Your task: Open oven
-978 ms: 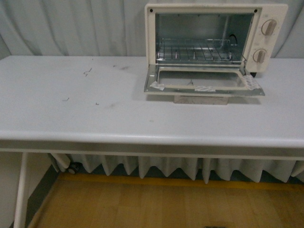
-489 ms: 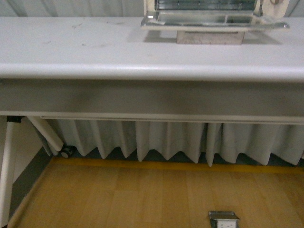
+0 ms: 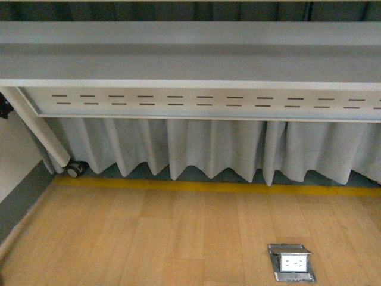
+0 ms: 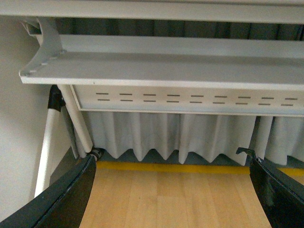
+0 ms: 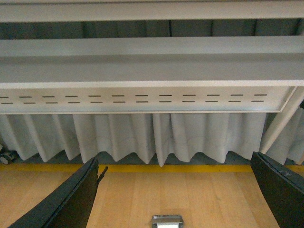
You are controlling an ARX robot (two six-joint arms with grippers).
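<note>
The oven is out of view in every current frame. All views look below the white table (image 3: 190, 56), at its underside and front edge. My left gripper (image 4: 173, 192) is open, its two dark fingers (image 4: 66, 199) wide apart over bare wooden floor with nothing between them. My right gripper (image 5: 178, 194) is open too, its dark fingers (image 5: 71, 199) spread wide above the floor, holding nothing. Neither gripper shows in the front view.
A slotted panel (image 3: 202, 102) runs beneath the tabletop, with a pleated grey curtain (image 3: 208, 149) behind it. A table leg with a caster (image 3: 74, 170) stands at the left. A yellow floor line (image 3: 208, 186) and a floor power socket (image 3: 290, 262) lie on the wooden floor.
The front view has dropped steadily: from the tabletop with the oven, its door lying open, to the table edge, to the table's underside and floor now. The oven has left the view.
</note>
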